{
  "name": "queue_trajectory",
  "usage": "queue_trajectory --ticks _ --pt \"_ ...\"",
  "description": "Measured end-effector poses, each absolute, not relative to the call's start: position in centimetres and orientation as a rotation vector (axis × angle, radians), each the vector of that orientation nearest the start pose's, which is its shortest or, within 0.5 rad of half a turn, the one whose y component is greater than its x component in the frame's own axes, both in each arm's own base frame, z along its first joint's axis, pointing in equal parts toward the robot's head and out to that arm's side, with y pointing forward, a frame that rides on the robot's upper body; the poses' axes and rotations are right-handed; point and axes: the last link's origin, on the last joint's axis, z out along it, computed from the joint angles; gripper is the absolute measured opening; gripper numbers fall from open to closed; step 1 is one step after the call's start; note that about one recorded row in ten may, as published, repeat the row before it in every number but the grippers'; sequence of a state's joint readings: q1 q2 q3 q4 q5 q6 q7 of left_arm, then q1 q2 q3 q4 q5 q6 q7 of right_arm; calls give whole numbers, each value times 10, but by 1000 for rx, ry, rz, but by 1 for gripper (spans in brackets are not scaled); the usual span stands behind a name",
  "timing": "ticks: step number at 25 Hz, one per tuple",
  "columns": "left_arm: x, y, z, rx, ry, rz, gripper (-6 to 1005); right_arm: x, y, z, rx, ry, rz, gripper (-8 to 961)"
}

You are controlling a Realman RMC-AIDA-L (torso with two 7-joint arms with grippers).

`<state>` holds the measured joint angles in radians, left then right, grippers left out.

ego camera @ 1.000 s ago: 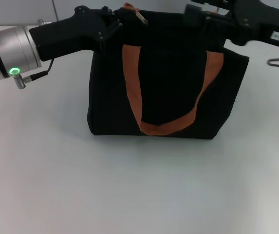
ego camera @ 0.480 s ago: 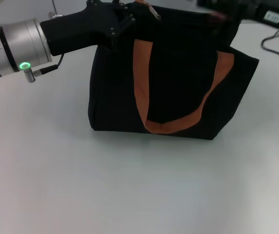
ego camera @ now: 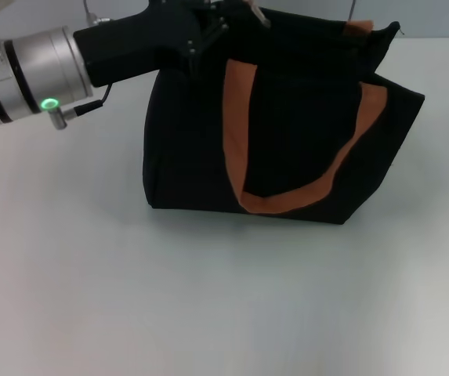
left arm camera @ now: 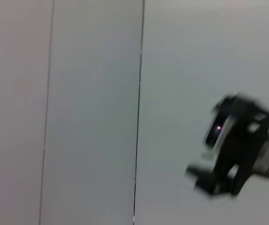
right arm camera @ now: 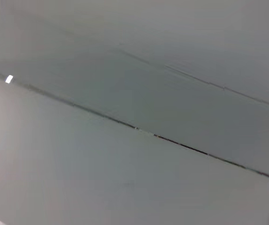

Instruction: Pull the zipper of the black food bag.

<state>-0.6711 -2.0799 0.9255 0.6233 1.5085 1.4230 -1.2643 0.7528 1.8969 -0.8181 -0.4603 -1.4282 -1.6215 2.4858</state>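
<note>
The black food bag stands on the white table in the head view, with an orange-brown strap handle looped across its front. Its top leans toward the right. The small silver zipper shows at the bag's top edge. My left gripper reaches in from the left and lies against the bag's top left corner, right beside the zipper. Black on black hides how it meets the zipper. My right gripper is out of the head view and shows only as a blurred black shape far off in the left wrist view.
The white table spreads in front of the bag and to both sides. The bag's right end sticks up with an orange strap end showing. The right wrist view shows only pale panels.
My right arm has pulled back from the bag's top right and left the head view. My left gripper and the zipper have moved right and up, and the bag's top has leaned right.
</note>
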Motion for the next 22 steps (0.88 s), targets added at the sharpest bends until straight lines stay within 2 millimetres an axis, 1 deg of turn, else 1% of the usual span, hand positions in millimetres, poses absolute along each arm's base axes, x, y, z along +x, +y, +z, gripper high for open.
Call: queue_trajectory --ticks 1,2,4,5,6,8,10,14,16,19,20,22 --pt "-162 384 1 -2565 -239 -1092 33 169 400 75 -2337 1922 1505 642" --pt "-161 384 1 -2561 -226 -1099 33 172 402 70 -2301 1977 1493 641" --pt "-160 383 1 -2554 -213 -1106 33 176 404 64 -2271 2022 1459 641" --pt "-159 383 1 -2553 -204 -1108 33 174 405 61 -2298 1993 1415 641" --pt "-159 383 0 -2554 -202 -1108 33 174 405 61 -2298 1993 1415 641" --pt "-157 384 0 -2558 -195 -1109 33 168 404 57 -2358 1936 1365 640" --pt "-157 383 0 -2559 -194 -1112 33 164 403 51 -2413 1906 1301 640" --pt "-157 384 -2 -2556 -210 -1123 34 165 401 47 -2434 1892 1278 639" --pt "-158 384 -2 -2554 -220 -1125 34 167 399 49 -2440 1868 1283 639" --pt "-158 383 -3 -2549 -232 -1137 34 174 395 51 -2438 1856 1293 638" --pt "-158 383 -3 -2548 -235 -1142 34 179 391 51 -2429 1864 1295 638" --pt "-158 383 -4 -2546 -241 -1148 34 181 390 51 -2424 1868 1295 638"
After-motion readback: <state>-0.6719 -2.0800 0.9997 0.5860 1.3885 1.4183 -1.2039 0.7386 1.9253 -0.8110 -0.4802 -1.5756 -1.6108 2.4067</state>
